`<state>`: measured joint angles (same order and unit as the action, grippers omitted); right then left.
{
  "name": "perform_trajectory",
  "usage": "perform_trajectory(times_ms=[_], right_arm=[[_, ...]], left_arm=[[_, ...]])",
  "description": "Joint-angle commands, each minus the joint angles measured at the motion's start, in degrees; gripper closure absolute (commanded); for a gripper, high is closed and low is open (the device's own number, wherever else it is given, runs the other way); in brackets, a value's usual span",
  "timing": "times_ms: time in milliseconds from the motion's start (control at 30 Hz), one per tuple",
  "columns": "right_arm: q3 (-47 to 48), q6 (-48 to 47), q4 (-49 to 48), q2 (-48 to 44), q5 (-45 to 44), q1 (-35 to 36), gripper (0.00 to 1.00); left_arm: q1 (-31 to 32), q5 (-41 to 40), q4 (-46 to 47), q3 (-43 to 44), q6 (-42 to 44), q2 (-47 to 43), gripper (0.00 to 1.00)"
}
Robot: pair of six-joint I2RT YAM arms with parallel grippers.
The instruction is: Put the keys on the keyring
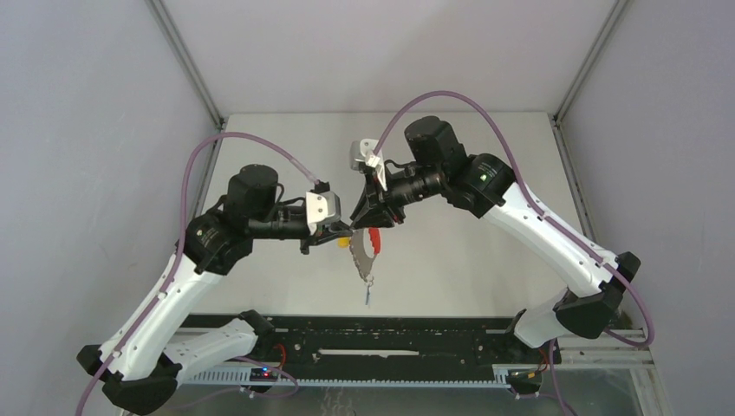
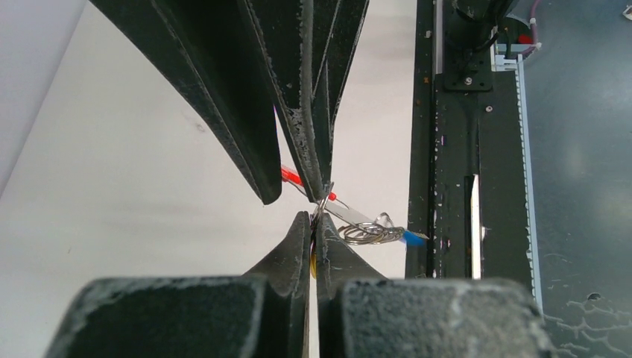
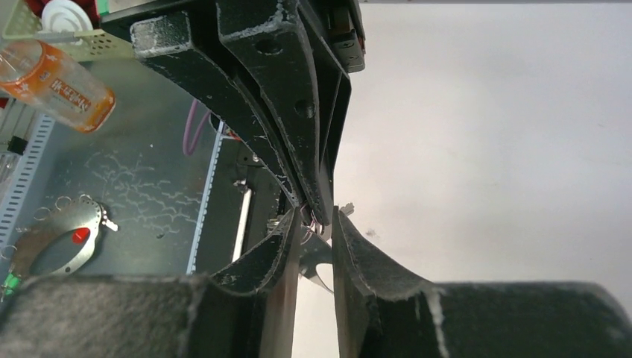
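My two grippers meet tip to tip above the table's middle. My left gripper [image 1: 342,241] [image 2: 314,224] is shut on the yellow-orange key [image 2: 313,262]; only a sliver of it shows between the pads. My right gripper [image 1: 374,227] [image 3: 319,216] is part open by the keyring [image 1: 366,260] at its red tag [image 2: 289,176]. The grey metal body and rings [image 2: 369,235] hang below the tag. The blue key [image 1: 368,297] [image 2: 412,238] dangles from the rings. The left fingertips touch a wire ring right at the right gripper's tips. In the right wrist view the metal body [image 3: 317,261] shows between the fingers.
A black rail [image 1: 373,342] runs along the near table edge between the arm bases. White walls close in the back and both sides. Off the table, the right wrist view shows an orange-labelled bottle [image 3: 63,82] and another silver clip with a red spot [image 3: 59,242].
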<state>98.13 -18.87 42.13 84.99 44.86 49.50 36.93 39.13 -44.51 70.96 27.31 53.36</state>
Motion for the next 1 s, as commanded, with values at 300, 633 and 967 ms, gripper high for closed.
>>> perform_trajectory(times_ms=[300, 633, 967], right_arm=[[4.42, -2.69, 4.88, 1.09, -3.37, 2.47, 0.62], [1.37, 1.54, -0.75, -1.54, 2.51, 0.71, 0.58], [-0.39, 4.01, -3.28, -1.98, 6.85, -0.15, 0.59]], left_arm=[[-0.28, -1.07, 2.68, 3.26, 1.61, -0.27, 1.00], [-0.27, -3.89, 5.67, 2.04, 0.43, -1.13, 1.00], [-0.27, -4.65, 6.26, 1.68, 0.33, -1.36, 1.00]])
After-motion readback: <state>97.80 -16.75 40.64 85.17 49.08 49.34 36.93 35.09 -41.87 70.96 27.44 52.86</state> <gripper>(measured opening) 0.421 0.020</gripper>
